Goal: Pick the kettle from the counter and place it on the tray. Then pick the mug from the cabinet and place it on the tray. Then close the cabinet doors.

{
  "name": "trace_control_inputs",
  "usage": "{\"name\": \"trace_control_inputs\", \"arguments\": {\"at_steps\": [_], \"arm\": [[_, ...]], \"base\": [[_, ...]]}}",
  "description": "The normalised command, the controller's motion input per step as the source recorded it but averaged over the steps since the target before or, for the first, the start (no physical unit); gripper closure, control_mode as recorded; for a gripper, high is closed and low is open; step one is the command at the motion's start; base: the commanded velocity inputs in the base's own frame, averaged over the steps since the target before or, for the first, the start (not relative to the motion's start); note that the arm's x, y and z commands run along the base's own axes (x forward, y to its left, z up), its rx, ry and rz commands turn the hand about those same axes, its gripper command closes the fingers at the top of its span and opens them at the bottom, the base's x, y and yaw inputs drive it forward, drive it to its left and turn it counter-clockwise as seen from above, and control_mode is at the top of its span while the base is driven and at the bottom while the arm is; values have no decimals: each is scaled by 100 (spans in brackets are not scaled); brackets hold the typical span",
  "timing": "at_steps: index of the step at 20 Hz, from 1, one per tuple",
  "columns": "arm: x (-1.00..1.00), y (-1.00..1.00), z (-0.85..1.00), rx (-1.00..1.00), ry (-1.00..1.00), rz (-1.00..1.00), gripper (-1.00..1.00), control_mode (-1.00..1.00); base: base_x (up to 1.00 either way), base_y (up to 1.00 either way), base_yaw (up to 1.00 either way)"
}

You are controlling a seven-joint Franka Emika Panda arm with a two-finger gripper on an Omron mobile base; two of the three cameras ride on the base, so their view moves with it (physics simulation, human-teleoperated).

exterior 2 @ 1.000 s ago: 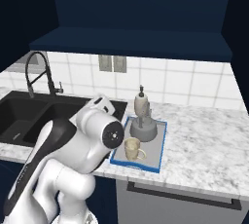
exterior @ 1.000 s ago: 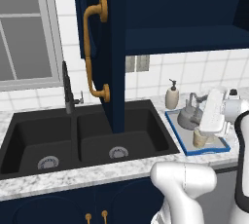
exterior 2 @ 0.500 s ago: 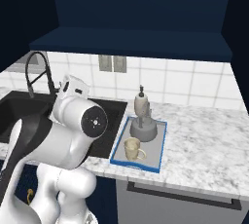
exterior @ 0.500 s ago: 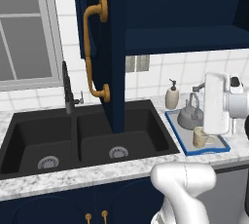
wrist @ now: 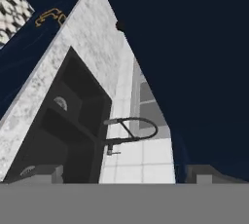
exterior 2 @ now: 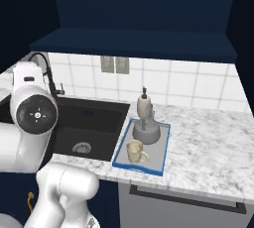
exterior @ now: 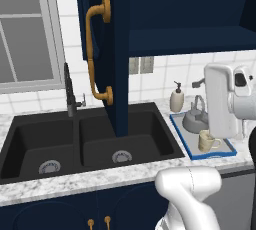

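The grey kettle [exterior: 194, 119] [exterior 2: 146, 131] and the cream mug [exterior: 206, 141] [exterior 2: 134, 151] both stand on the blue-rimmed tray [exterior: 226, 152] [exterior 2: 140, 166], kettle behind, mug in front. Above the counter [exterior 2: 208, 147] the navy cabinet [exterior: 185, 39] [exterior 2: 134, 43] stands open. Its left door [exterior: 120, 54] juts out over the sink, golden handle [exterior: 97, 49] facing left. My white hand [exterior: 223, 100] hovers up near the sink, left of the tray. In the hand view my gripper [wrist: 124, 174] is open with nothing between its fingertips [wrist: 44, 173], and it faces the navy door [wrist: 194, 72].
A black double sink [exterior: 85, 141] [wrist: 63, 121] with a dark faucet [exterior: 70, 96] [wrist: 131, 128] lies left of the tray. A cream soap dispenser [exterior: 176, 97] [exterior 2: 144, 106] stands behind the kettle. My arm [exterior 2: 32, 113] fills the left of the right base view. A window [exterior: 25, 29] is at far left.
My arm has swung left and lifted away from the tray. Kettle and mug have stayed put on the tray. The gripper has stayed open.
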Motion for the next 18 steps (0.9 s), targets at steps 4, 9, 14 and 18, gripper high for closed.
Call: {"name": "trace_control_inputs", "arguments": {"at_steps": [4, 9, 14, 18], "arm": [[-50, 42, 25, -33, -45, 0, -100, -100], [-38, 54, 22, -30, -29, 0, -100, -100], [-32, 66, 19, -21, -17, -1, -100, -100], [-24, 62, 19, -1, 0, -3, -100, -100]], "base": [[0, 0, 0], [0, 0, 0], [0, 0, 0], [0, 0, 0]]}}
